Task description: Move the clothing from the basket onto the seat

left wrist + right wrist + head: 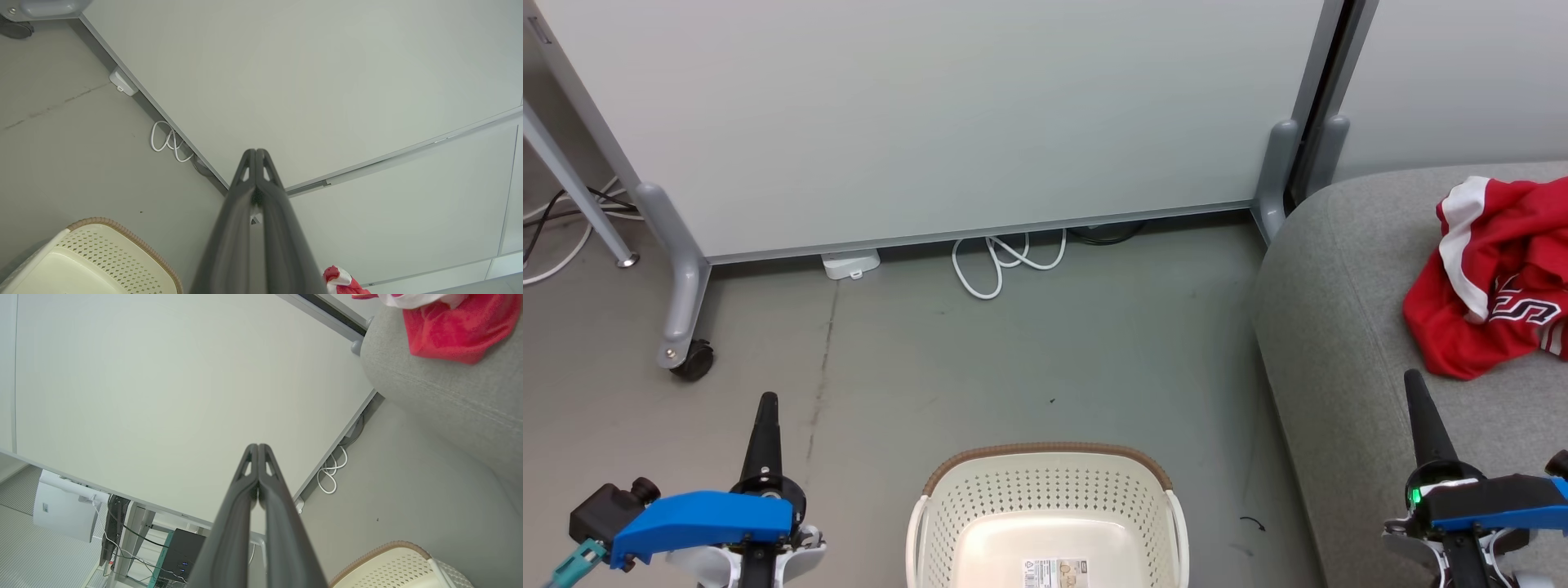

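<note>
The clothing, a crumpled red heap with white trim and some lettering, lies on the grey seat at the right. It is a little beyond the tip of the right tool and apart from it. The right tool is clenched, its two dark fingers pressed together with nothing between them. The left tool is clenched too and holds nothing; it is over the floor, well apart from the clothing. Between the two tools the cream basket stands on the grey floor near the seat, with a paper label on its bare bottom. Behind it stands a pale partition panel on a castor, and a white cable lies looped under its lower edge.
</note>
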